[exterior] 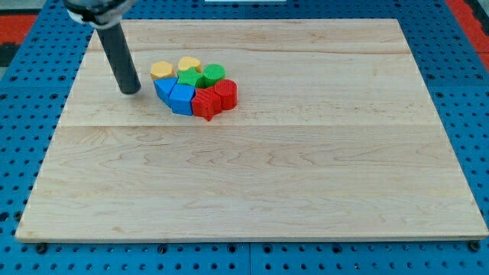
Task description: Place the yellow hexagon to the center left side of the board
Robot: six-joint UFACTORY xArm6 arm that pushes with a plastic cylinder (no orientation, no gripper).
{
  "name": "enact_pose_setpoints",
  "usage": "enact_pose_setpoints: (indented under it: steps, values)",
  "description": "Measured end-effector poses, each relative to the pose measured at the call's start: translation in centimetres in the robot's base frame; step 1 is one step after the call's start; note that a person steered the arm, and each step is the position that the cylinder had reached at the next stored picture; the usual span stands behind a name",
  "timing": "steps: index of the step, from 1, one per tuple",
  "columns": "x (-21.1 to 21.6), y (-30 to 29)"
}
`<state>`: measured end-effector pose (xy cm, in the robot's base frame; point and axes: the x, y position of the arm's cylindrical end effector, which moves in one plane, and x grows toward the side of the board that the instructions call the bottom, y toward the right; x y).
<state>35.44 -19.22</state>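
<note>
Two yellow blocks [174, 68], two green [202, 76], two blue [175, 95], two red [215, 98]; no jaws.

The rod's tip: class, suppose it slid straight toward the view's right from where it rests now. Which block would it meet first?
My tip sits just left of the cluster, apart from it. Sliding right, it would probably meet the blue block first, though the yellow hexagon lies close above that line.

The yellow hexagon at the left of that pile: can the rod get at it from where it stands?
Probably yes. My tip stands just to the view's left of the yellow hexagon, with bare board between them; the other blocks crowd its right and near sides.
</note>
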Motion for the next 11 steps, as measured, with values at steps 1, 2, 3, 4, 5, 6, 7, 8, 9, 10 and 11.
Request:
enact_pose_setpoints:
  steps: [1,2,3,4,5,6,7,8,9,10,11]
  values:
    - [-5.3,0.5]
    - [-7.3,11.0]
    - [-5.2,16.0]
    - [-2.5,10.4]
    - [-1.8,5.8]
    - [-4.8,5.9]
    - [-1.1,1.2]
    - [1.8,-2.0]
    - [-0.3,-0.7]
    - [-0.2,-0.7]
    - [1.7,5.7]
